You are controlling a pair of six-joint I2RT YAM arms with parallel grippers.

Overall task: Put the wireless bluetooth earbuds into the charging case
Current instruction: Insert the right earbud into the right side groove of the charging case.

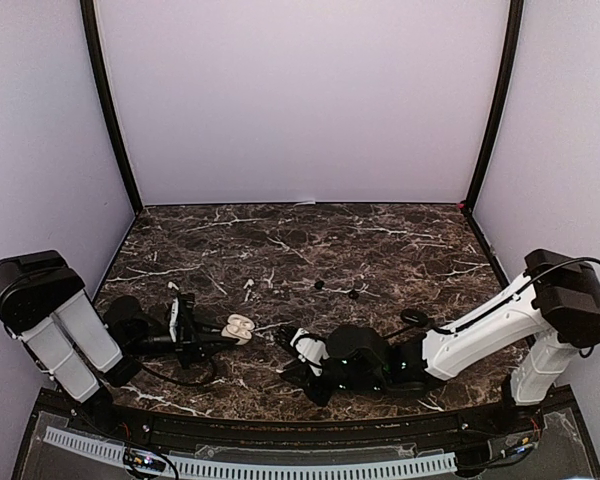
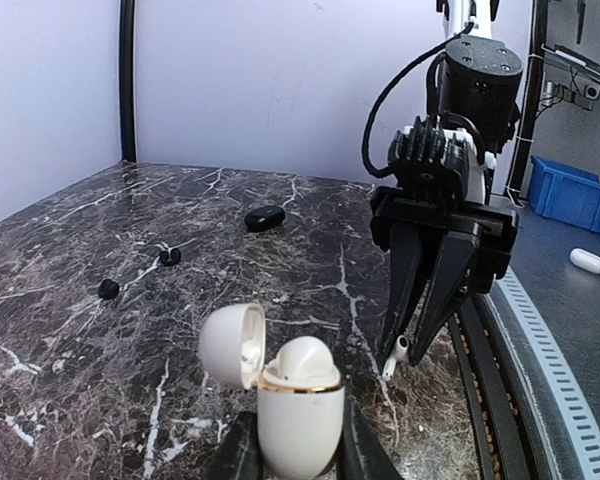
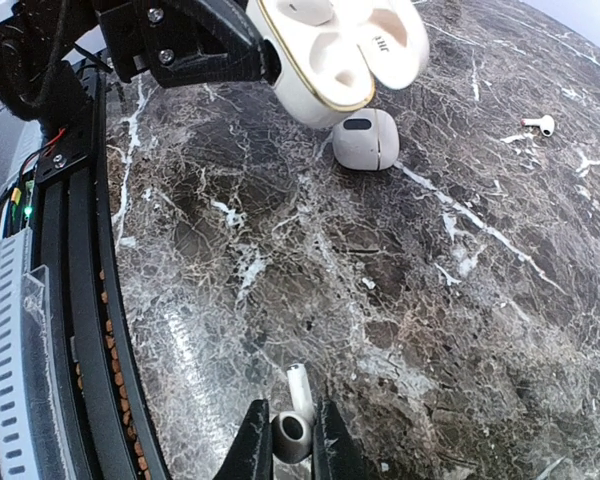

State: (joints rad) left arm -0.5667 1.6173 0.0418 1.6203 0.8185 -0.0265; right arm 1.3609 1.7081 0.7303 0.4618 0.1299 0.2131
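The left gripper (image 2: pixel 298 462) is clamped tight on the charging case (image 2: pixel 300 395), which is held upright between its jaws with the lid flipped back, while a white earbud (image 3: pixel 294 420) is pinched at the tips of the nearly closed right gripper (image 3: pixel 292 458), apart from the case.

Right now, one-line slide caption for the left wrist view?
Left gripper holds the open white gold-rimmed charging case; right gripper pinches a white stemmed earbud beside it.

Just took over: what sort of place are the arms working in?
Probably a lab test booth: dark marble-pattern tabletop, boxed in by plain pale walls with black corner posts, and a blue parts bin beside it.
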